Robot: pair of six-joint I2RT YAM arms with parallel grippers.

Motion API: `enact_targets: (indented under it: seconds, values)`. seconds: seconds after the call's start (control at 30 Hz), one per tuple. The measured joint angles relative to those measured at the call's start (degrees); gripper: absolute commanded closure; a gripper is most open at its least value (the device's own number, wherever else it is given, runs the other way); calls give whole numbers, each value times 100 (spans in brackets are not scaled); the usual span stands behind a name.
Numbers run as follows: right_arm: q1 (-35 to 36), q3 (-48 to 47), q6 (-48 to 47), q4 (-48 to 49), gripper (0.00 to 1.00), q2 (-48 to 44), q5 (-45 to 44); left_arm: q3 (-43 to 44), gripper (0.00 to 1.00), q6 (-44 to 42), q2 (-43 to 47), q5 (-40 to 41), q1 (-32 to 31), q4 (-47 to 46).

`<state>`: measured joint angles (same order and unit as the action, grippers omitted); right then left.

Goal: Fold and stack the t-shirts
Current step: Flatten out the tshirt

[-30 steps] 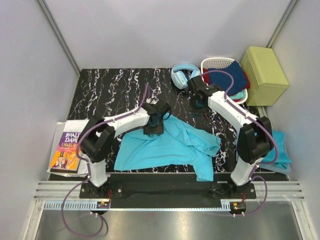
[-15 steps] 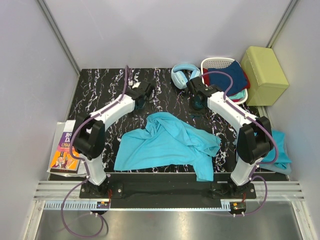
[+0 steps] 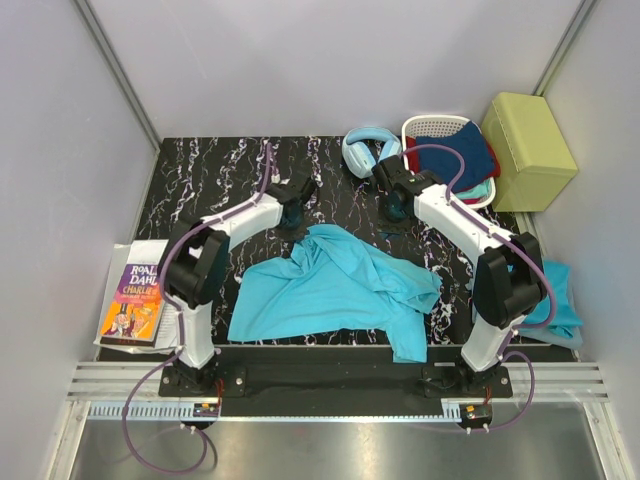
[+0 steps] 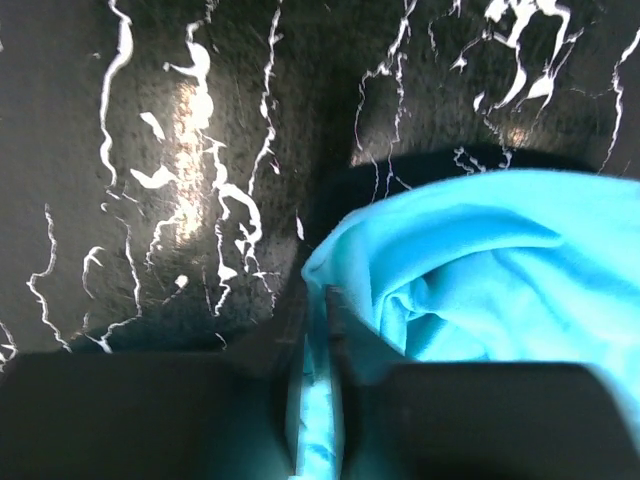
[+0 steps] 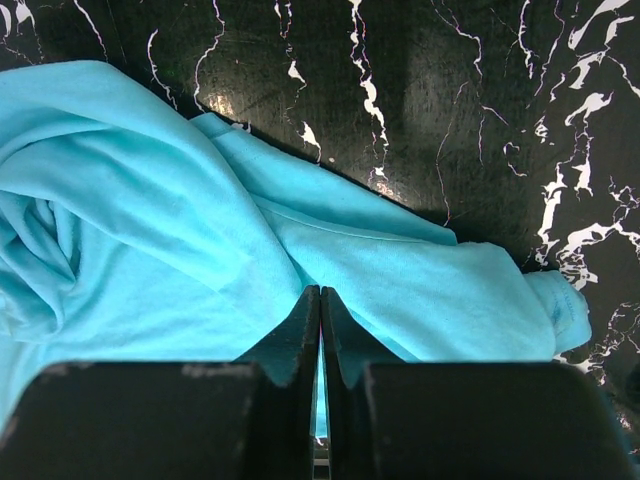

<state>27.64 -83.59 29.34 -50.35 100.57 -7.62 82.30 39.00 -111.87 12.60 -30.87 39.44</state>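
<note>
A turquoise t-shirt (image 3: pixel 340 285) lies crumpled on the black marbled table (image 3: pixel 220 170), spread across its near half. My left gripper (image 3: pixel 298 212) is at the shirt's far edge, and in the left wrist view the left gripper (image 4: pixel 322 295) is shut on a fold of the t-shirt (image 4: pixel 480 260). My right gripper (image 3: pixel 396 208) hovers over bare table behind the shirt's right side. It is shut and holds nothing. In the right wrist view the right gripper (image 5: pixel 320 292) looks down on the t-shirt (image 5: pixel 150 230).
A white basket (image 3: pixel 430 122) at the back right holds navy and red shirts. Light-blue headphones (image 3: pixel 362 150) lie beside it, with a yellow-green box (image 3: pixel 528 150) further right. Another turquoise shirt (image 3: pixel 562 300) hangs off the right edge. A book (image 3: pixel 135 300) lies at the left.
My left gripper lifted off the shirt, swung open toward the back left, then came back to the shirt's far edge and shut on it. The right arm has not moved.
</note>
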Motion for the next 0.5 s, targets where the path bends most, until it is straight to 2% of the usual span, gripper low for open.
enact_targets:
  seconds: [0.03,0.3,0.5]
  values:
    - [0,0,0,0,93,2,0,-37,100,-24,0,-22,-17,-22]
    - [2,11,0,4,94,76,2,-173,100,-17,160,37,-195,4]
    - [20,63,0,22,95,76,2,-44,100,-20,625,262,-946,138]
